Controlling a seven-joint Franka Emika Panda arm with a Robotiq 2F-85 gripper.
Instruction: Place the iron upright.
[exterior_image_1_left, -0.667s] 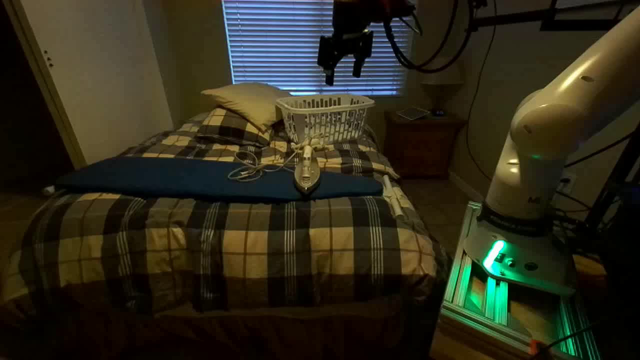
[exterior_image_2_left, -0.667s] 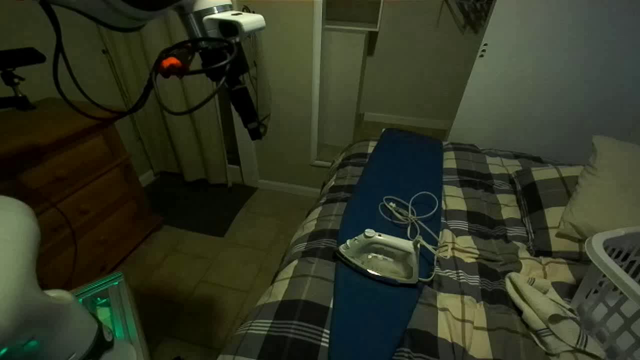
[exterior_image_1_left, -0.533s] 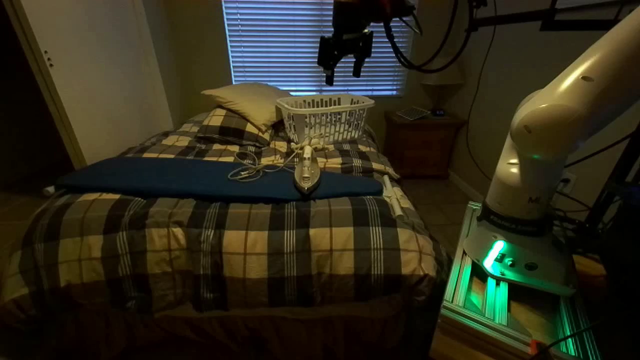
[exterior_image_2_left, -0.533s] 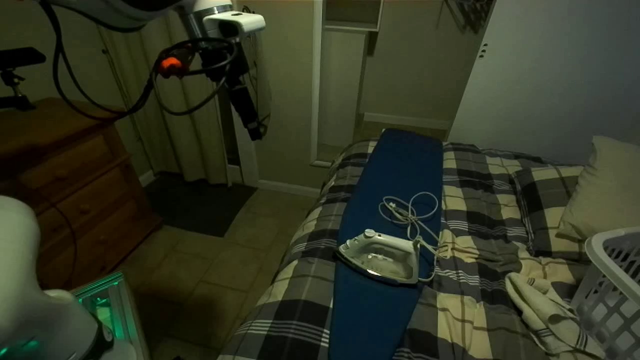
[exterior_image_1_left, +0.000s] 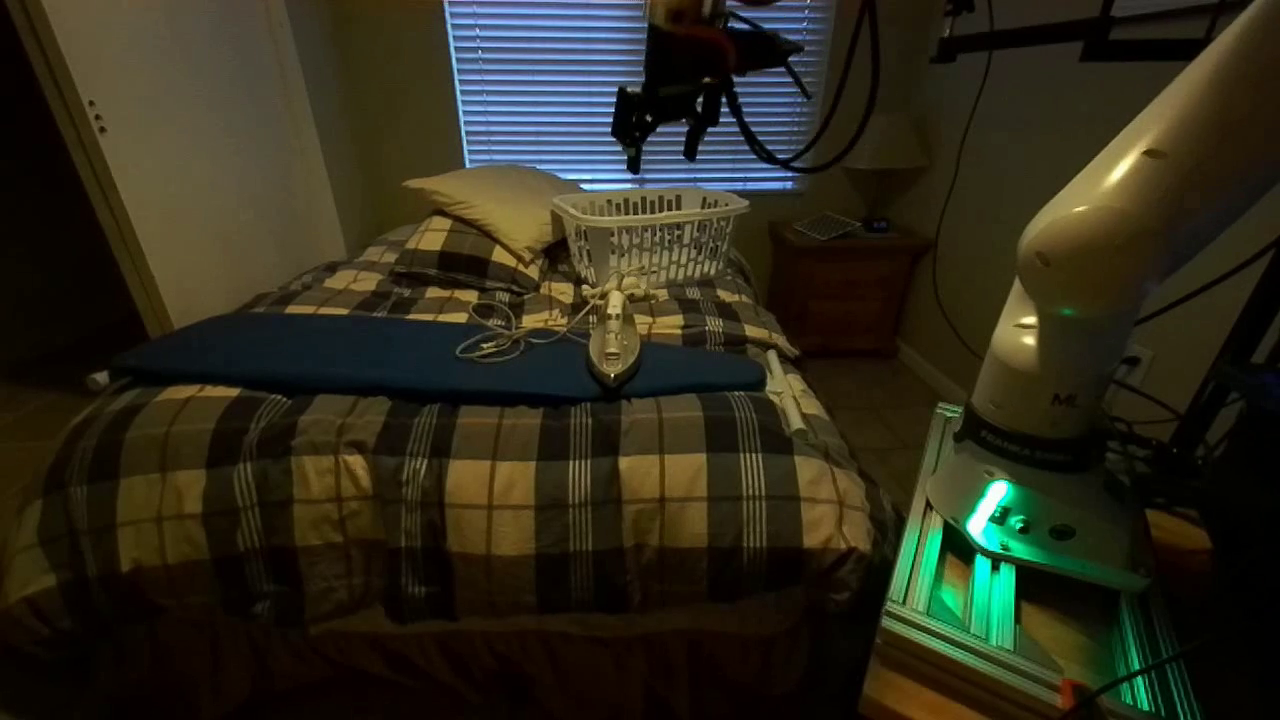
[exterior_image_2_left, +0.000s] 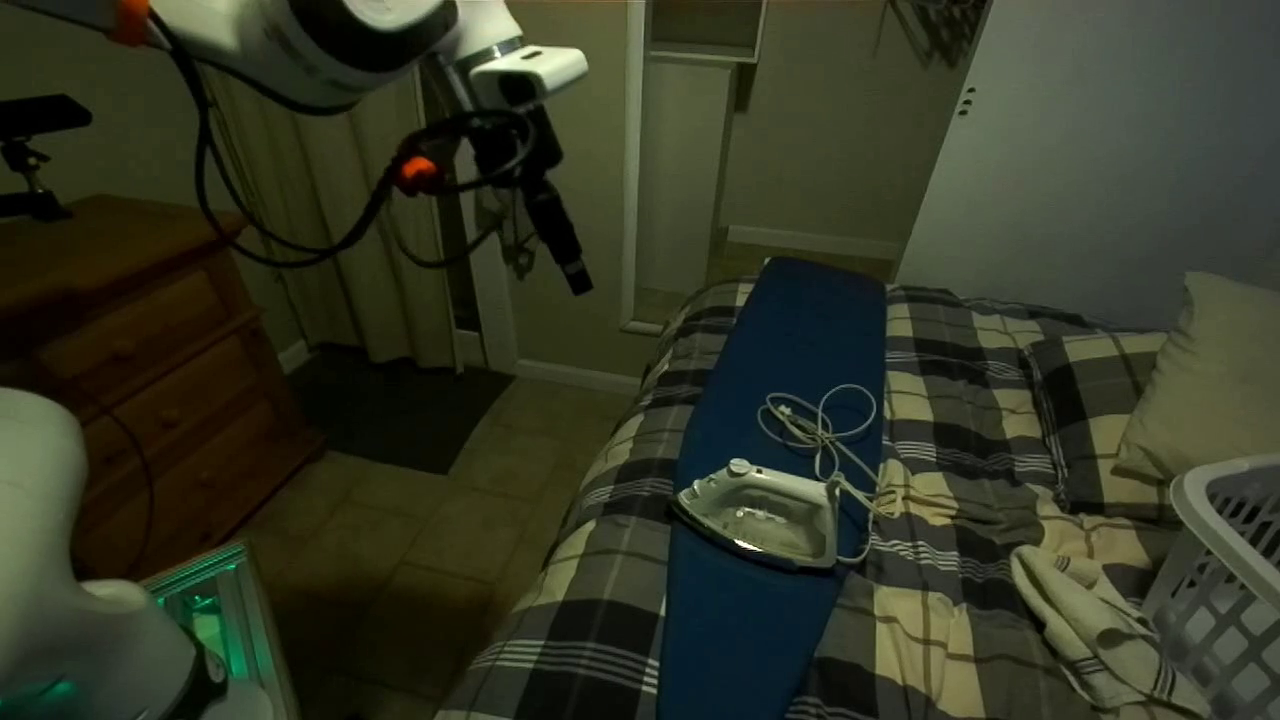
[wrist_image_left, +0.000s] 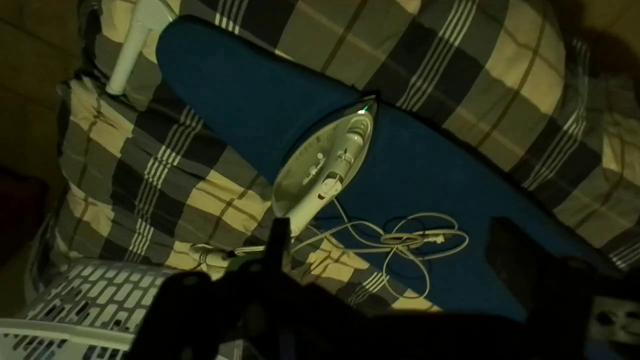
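Observation:
The iron (exterior_image_1_left: 613, 350) is pale with a dark-edged soleplate. It lies flat, handle up, on the blue ironing board (exterior_image_1_left: 350, 350) in both exterior views, one of which shows the iron (exterior_image_2_left: 765, 515) from the side. Its pointed nose faces the board's edge at the bed's foot. In the wrist view the iron (wrist_image_left: 325, 170) is at upper centre, its heel end near one fingertip. My gripper (exterior_image_1_left: 663, 160) is open and empty, high above the bed and apart from the iron. The gripper (exterior_image_2_left: 581, 280) points down at a tilt, and its spread fingers (wrist_image_left: 390, 225) frame the cord in the wrist view.
The iron's looped cord (exterior_image_2_left: 815, 425) lies on the board. A white laundry basket (exterior_image_1_left: 655, 240), a striped towel (exterior_image_2_left: 1090, 630) and a pale pillow (exterior_image_1_left: 495, 205) are on the plaid bed (exterior_image_1_left: 480, 510). A white board leg (wrist_image_left: 127, 60) sticks out. A wooden dresser (exterior_image_2_left: 170, 370) stands behind the arm.
My gripper has moved towards the bed: left in an exterior view, right and slightly down in the other view. Its fingers stay apart. The iron has not moved.

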